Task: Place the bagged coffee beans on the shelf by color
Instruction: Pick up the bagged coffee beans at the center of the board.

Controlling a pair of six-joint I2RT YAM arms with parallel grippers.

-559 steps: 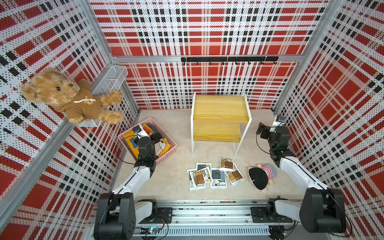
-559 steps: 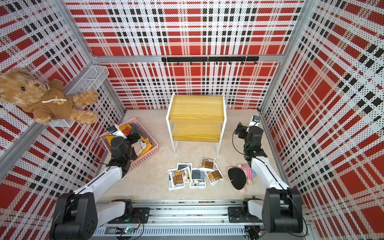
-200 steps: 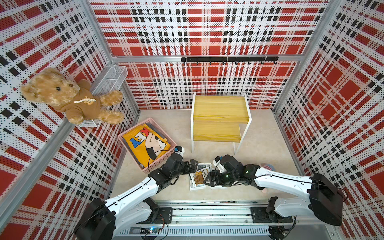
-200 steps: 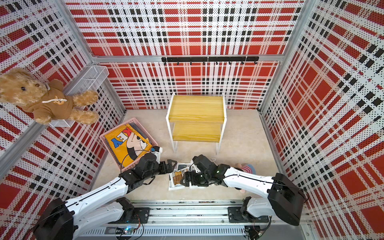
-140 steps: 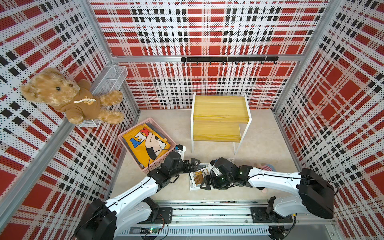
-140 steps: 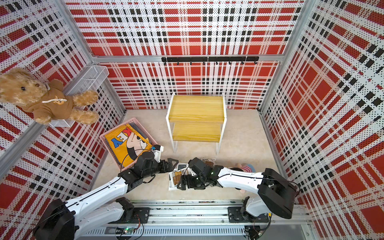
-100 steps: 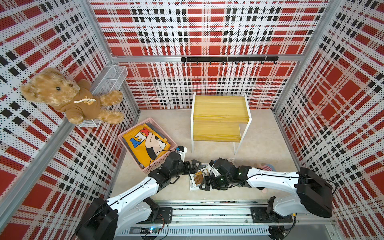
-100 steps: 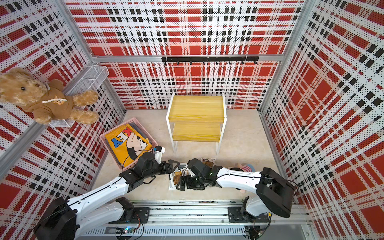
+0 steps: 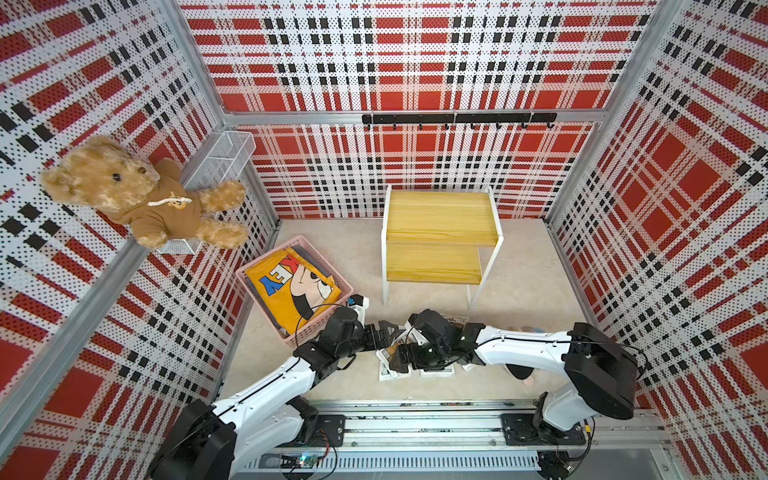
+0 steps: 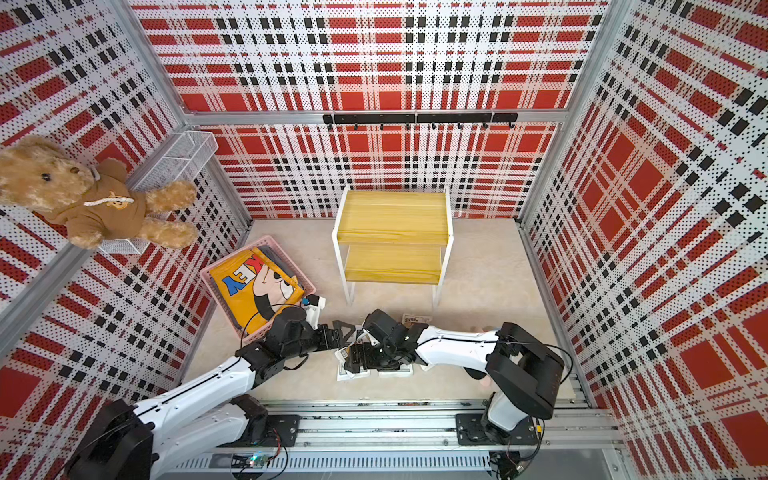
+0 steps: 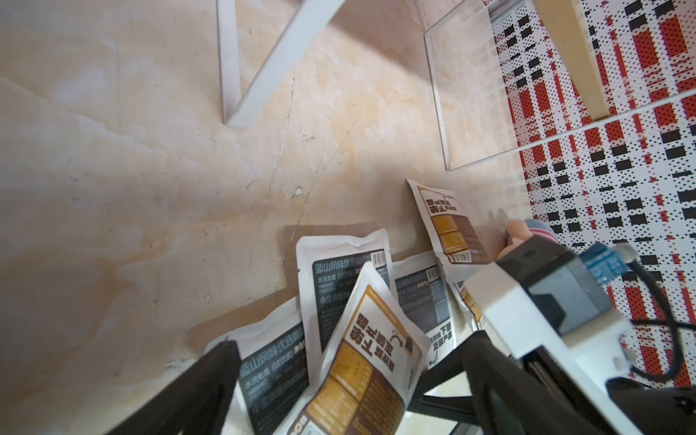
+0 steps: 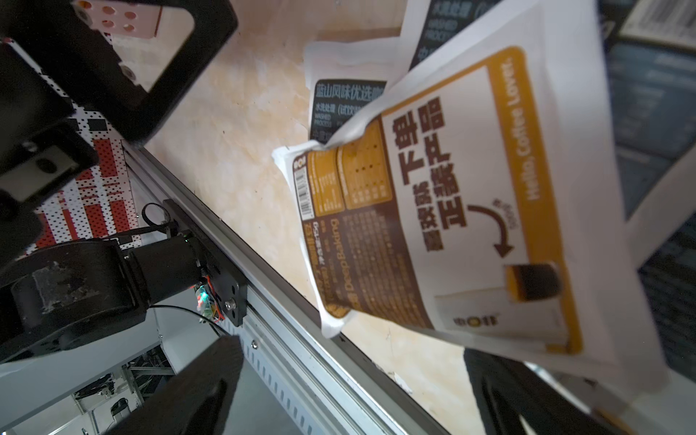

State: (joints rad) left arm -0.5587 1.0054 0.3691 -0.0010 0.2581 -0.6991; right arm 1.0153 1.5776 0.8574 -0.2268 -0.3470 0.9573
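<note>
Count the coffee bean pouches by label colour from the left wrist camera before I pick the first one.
Brown-orange-label pouches: 3 (one mostly hidden behind the right arm)
Dark-grey-label pouches: 3
Total: 6

Between the black jaws of the left gripper [image 11: 346, 373] — a white pouch [image 11: 371, 354], brown-orange panel. Beyond them, dark grey-panelled pouches [image 11: 339, 286], beige floor [image 11: 150, 188].

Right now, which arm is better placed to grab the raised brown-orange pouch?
Probably left: the pouch stands between the left claw's open fingers; the right claw, also open, seems only to prop it.
</note>
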